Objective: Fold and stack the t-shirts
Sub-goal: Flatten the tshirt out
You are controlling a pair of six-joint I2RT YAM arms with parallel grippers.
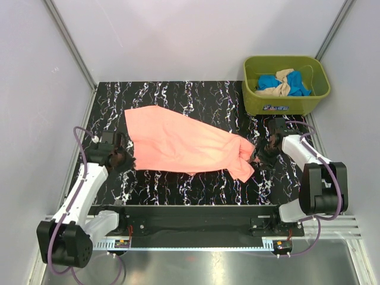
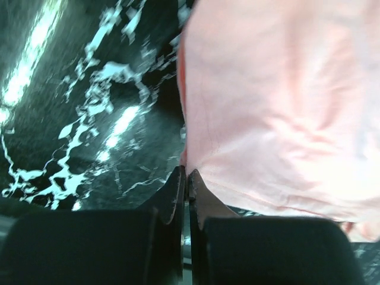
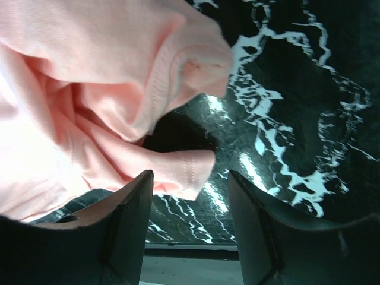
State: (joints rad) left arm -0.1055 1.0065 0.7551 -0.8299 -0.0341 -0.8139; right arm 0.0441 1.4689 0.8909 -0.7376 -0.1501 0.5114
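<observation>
Left gripper [image 2: 184,178] fingers pressed together, apparently nipping the near-left edge of the pink t-shirt [image 1: 178,142], though the view is blurred. Right gripper [image 3: 190,178] fingers apart, at its bunched right end. Shirt lies spread across the table [image 1: 178,98].

No readable txt, nos. or brand marks in any view. Only candidate: small blue-white sticker [image 1: 276,108] on front wall of olive-green tub [image 1: 254,102], too small & blurry to make out.
</observation>
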